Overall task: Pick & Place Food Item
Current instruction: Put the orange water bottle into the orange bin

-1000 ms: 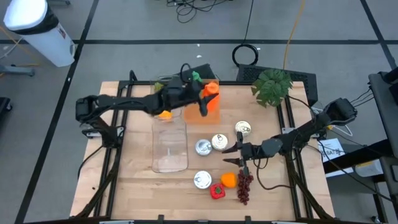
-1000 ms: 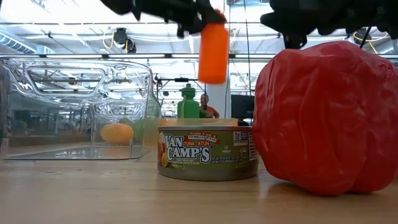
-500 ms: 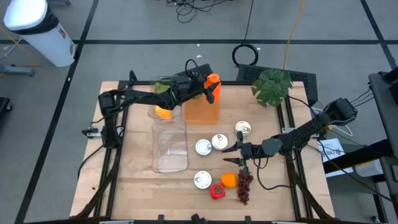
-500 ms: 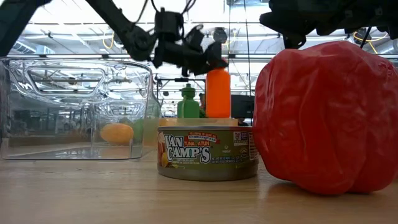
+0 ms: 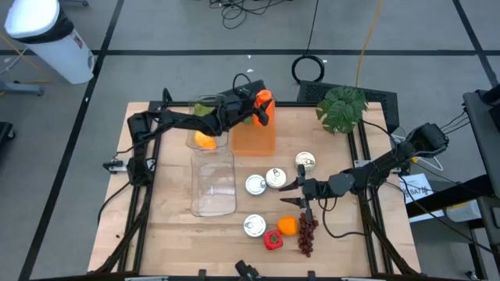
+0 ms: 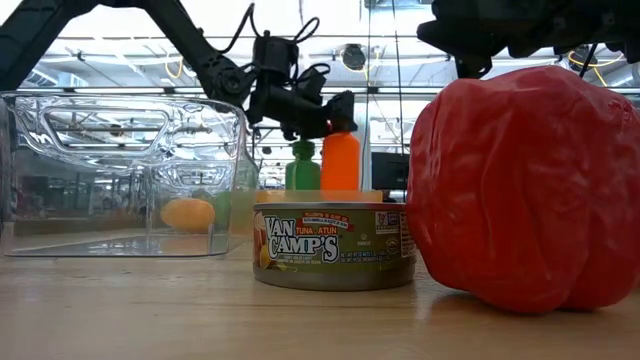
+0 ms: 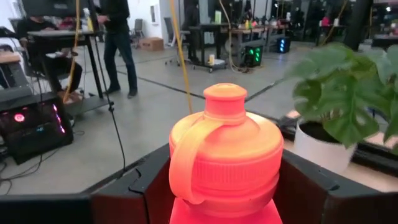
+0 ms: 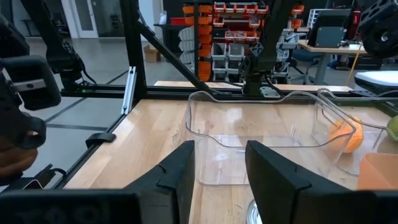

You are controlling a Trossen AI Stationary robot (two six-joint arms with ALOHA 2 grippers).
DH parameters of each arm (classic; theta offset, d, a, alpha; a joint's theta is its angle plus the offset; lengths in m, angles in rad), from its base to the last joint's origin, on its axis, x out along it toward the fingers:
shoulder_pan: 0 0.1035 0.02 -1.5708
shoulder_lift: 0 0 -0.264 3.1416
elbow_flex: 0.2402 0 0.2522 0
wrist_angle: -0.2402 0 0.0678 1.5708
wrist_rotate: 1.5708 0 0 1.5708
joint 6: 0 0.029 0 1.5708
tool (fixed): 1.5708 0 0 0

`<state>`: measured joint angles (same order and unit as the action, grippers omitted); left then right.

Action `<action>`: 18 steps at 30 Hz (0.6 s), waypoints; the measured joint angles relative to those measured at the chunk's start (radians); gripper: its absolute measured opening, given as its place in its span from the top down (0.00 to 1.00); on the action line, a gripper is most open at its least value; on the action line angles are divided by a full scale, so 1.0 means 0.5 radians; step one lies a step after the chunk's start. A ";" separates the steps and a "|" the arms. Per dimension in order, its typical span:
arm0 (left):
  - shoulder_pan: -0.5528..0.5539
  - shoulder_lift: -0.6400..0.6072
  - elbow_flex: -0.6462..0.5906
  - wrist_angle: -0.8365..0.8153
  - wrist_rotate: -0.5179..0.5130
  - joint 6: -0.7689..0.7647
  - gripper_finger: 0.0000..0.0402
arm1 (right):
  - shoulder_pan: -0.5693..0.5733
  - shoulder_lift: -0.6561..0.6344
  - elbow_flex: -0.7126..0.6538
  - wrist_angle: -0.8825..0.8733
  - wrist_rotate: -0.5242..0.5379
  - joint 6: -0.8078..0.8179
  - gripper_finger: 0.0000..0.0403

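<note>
Orange bottle [image 5: 264,107] sat in left gripper [image 5: 258,111] over the orange bin [image 5: 254,138] in the high view; four cans counted, two clear tubs [image 5: 212,182]. Low view: bottle apparently still clamped. Right gripper [image 5: 292,193] idled part-open, empty.

Overhead cam looks down; low cam level, both share orange bottle [image 5: 264,107].

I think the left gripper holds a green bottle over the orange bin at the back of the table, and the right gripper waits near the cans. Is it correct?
Not quite: the bottle is orange, not green, as the left wrist view shows. The left gripper does hold it over the orange bin at the back of the table, and the right gripper waits near the cans.
</note>
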<state>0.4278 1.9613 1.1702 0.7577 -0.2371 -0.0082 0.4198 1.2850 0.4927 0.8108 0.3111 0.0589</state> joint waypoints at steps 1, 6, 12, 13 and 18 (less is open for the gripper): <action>-0.001 0.010 0.000 -0.003 0.001 0.002 0.44 | 0.000 0.000 0.000 -0.001 0.000 0.000 0.68; -0.002 0.073 0.000 -0.010 0.000 -0.003 0.44 | 0.000 0.000 0.000 0.000 0.000 0.000 0.68; -0.023 0.098 0.000 -0.012 0.002 0.005 0.44 | 0.000 0.000 0.000 -0.001 0.000 0.000 0.68; -0.028 0.097 0.000 -0.007 0.003 0.005 0.44 | 0.000 0.000 0.000 -0.001 0.000 0.000 0.68; -0.035 0.097 0.000 -0.032 0.005 0.010 0.40 | 0.000 0.000 0.001 -0.002 0.000 0.000 0.68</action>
<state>0.4103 2.0096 1.1702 0.7415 -0.2344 -0.0032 0.4198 1.2850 0.4930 0.8101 0.3111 0.0589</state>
